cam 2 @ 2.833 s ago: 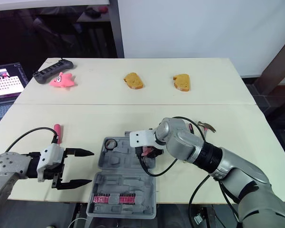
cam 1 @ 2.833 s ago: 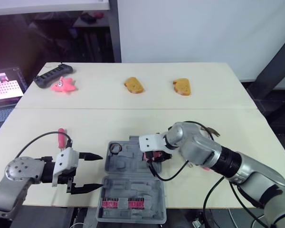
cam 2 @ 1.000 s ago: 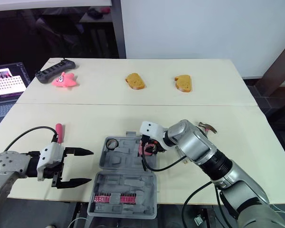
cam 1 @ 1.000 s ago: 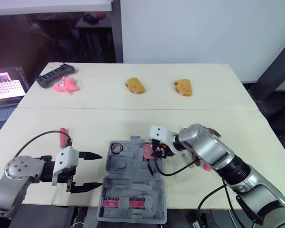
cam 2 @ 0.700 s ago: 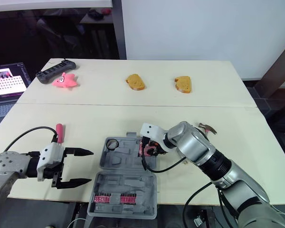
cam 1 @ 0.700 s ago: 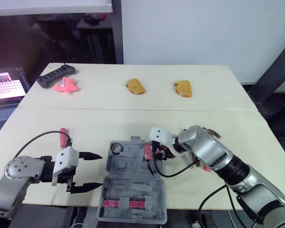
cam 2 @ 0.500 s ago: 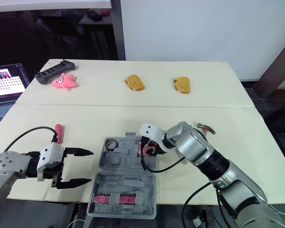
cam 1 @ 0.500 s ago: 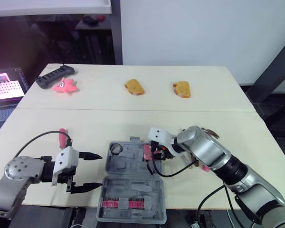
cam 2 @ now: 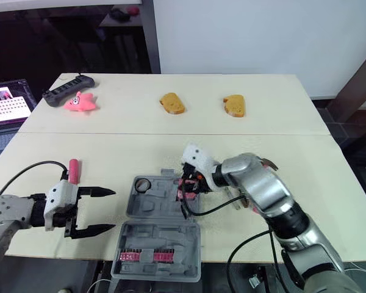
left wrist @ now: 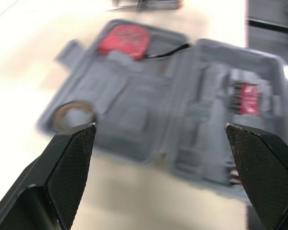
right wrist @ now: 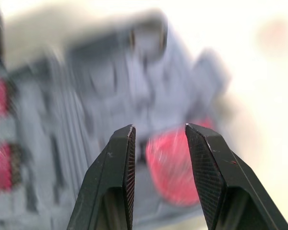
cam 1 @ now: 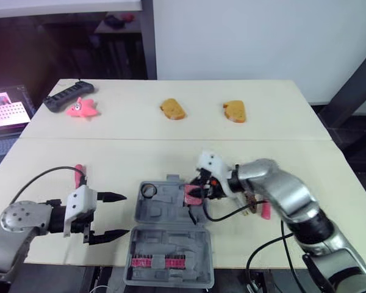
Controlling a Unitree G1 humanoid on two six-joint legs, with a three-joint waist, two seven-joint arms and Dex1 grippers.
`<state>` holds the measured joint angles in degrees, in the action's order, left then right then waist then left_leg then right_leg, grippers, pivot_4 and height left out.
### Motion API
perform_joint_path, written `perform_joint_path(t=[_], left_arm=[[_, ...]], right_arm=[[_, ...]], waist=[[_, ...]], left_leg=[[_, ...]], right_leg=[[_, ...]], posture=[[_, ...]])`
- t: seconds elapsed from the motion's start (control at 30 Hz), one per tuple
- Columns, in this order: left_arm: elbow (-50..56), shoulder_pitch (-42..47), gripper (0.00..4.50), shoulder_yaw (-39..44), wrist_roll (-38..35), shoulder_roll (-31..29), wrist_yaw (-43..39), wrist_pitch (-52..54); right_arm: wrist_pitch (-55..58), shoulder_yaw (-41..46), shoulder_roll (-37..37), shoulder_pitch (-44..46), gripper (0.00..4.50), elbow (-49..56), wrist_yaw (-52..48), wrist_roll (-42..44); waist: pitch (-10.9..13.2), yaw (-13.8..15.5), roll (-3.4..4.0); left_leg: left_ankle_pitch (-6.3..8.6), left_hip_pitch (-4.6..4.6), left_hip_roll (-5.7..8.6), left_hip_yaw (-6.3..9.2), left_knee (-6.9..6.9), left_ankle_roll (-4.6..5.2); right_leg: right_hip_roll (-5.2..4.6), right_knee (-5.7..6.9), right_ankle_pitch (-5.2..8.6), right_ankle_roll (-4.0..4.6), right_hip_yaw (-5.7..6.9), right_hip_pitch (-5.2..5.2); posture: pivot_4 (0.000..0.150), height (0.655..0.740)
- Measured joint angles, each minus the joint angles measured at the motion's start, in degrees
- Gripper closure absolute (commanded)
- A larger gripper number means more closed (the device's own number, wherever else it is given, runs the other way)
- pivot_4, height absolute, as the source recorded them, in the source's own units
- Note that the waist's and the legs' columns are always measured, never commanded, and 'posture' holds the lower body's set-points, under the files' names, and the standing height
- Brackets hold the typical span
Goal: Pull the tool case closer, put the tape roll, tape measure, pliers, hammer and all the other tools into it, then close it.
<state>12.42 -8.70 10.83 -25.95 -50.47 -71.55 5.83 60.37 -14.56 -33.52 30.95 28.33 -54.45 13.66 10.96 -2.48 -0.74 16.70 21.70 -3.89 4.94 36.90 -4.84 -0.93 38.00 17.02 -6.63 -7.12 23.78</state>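
The right gripper [right wrist: 158, 130] is hanging slightly open (empty) above the tape measure [left wrist: 123, 41] inside the tool case [cam 1: 165, 215]; the left gripper [cam 1: 117, 214], beside the case, is gaping wide, empty.

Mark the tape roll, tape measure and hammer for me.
tape roll [left wrist: 59, 115]: left wrist view, on its band.
tape measure [left wrist: 123, 41]: left wrist view, on its red body.
hammer [cam 2: 268, 163]: right eye view, on its metal head.

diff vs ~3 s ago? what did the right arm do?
The right gripper, earlier holding the red tape measure over the tool case, has let go and drawn back toward the robot's right; the tape measure now lies in the case's far right corner, apparently released. Unchanged: left gripper open beside the case, tape roll in its pocket, lid open.
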Motion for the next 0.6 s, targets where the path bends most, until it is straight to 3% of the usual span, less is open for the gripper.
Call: perform_joint_path(t=[0.13, 0.2, 0.37, 0.47, 0.57, 0.6], left_arm=[[-0.9, -3.5, 0.00, 3.9, -0.2, 1.1, 2.9, 0.6], [-3.0, -4.2, 0.00, 7.5, -0.5, 2.1, 5.5, 0.8], [-12.9, -8.9, 0.00, 16.5, 0.8, 2.1, 8.3, -0.6], [-19.3, -11.4, 0.00, 20.0, 1.7, 1.2, 7.6, -2.1], [-25.0, -11.3, 0.00, 21.6, 2.2, -0.5, 6.2, -4.3], [-27.4, -11.2, 0.00, 22.0, 2.4, -1.4, 5.7, -5.0]], right_arm=[[-7.0, 9.0, -1.6, -13.5, 2.76, 4.7, 1.3, 2.4], [-15.8, 15.6, -3.8, -24.8, 2.76, 5.3, 0.7, 2.3], [-23.8, 31.3, -5.5, -43.0, 2.76, -0.7, 1.4, 2.5], [-25.8, 37.0, -5.3, -48.5, 1.93, -2.1, 1.3, 4.0], [-29.2, 41.1, -5.3, -50.5, 0.38, -3.7, 1.3, 5.4], [-30.8, 42.2, -5.4, -51.4, 0.07, -4.9, 1.2, 5.3]], waist=[[0.1, 0.0, -0.06], [0.1, 0.2, -0.08], [0.1, -0.5, -0.18], [0.1, -1.2, -0.19], [0.2, -1.5, -0.26], [0.2, -1.4, -0.33]], left_leg=[[0.11, 0.05, 0.01, -0.06, 0.02, 0.18], [0.12, 0.02, 0.01, -0.06, 0.03, 0.19], [0.14, -0.30, 0.02, -0.20, 0.09, 0.23], [0.14, -0.35, 0.01, -0.20, 0.09, 0.23], [0.14, -0.33, 0.02, -0.20, 0.09, 0.21], [0.15, -0.33, 0.02, -0.20, 0.07, 0.21]], right_leg=[[-0.02, -0.12, 0.02, -0.02, -0.01, -0.01], [-0.02, -0.12, 0.05, -0.03, 0.00, -0.06], [0.01, -0.12, 0.17, 0.19, -0.18, -0.26], [0.02, -0.11, 0.17, 0.23, -0.19, -0.29], [0.01, -0.12, 0.18, 0.24, -0.19, -0.30], [0.01, -0.12, 0.18, 0.24, -0.19, -0.29]], posture=[[0.150, 0.7400], [0.150, 0.7400], [0.150, 0.7400], [0.150, 0.7400], [0.150, 0.7400], [0.150, 0.7400]])
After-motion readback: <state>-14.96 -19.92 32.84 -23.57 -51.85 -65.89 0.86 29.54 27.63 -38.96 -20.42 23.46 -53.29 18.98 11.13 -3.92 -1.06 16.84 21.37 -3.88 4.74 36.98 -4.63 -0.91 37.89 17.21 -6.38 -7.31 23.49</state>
